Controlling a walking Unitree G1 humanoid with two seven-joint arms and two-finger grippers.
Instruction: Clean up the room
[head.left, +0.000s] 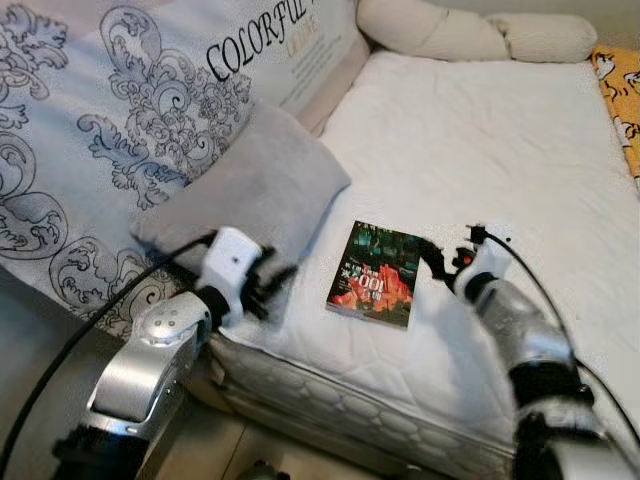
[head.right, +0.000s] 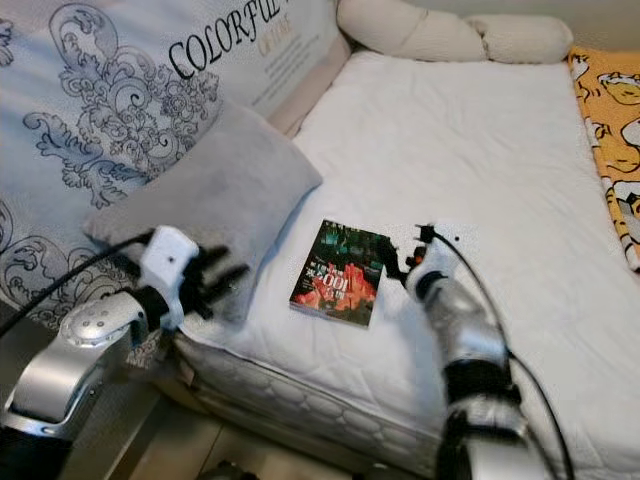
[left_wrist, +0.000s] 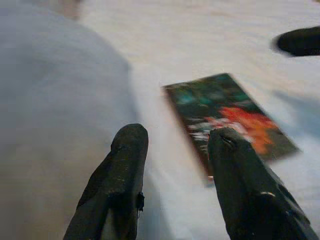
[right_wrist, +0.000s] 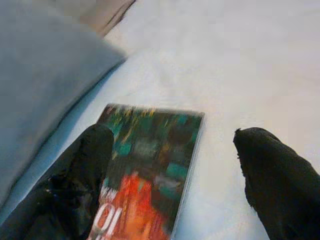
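The book (head.left: 373, 273) is seen lying flat on the white mattress (head.left: 480, 160), just ahead of the right gripper (head.left: 445, 262), whose two black fingers are spread wide apart and hold nothing. In the right wrist view the book (right_wrist: 150, 170) is framed between the two fingers (right_wrist: 85, 170), one over its cover side and the other out over bare sheet beyond its long edge. The step in hand is judged to be the pickup of the book. It would be done well if the open fingers were brought down astride one long edge, so that one finger can be slid under the cover where the soft mattress gives; a pinch from straight above is likely to be defeated by the flat cover.

The left gripper (head.left: 262, 283) is held just beside the near corner of the grey pillow (head.left: 250, 190), its fingers (left_wrist: 122, 170) parted and empty, with the book a little beyond them. The pillow's edge is close to the book's far side and could be caught by a wide approach. A patterned cushion (head.left: 110, 120), a cream bolster (head.left: 470, 30) and an orange blanket (head.left: 622, 90) are well apart from both grippers.
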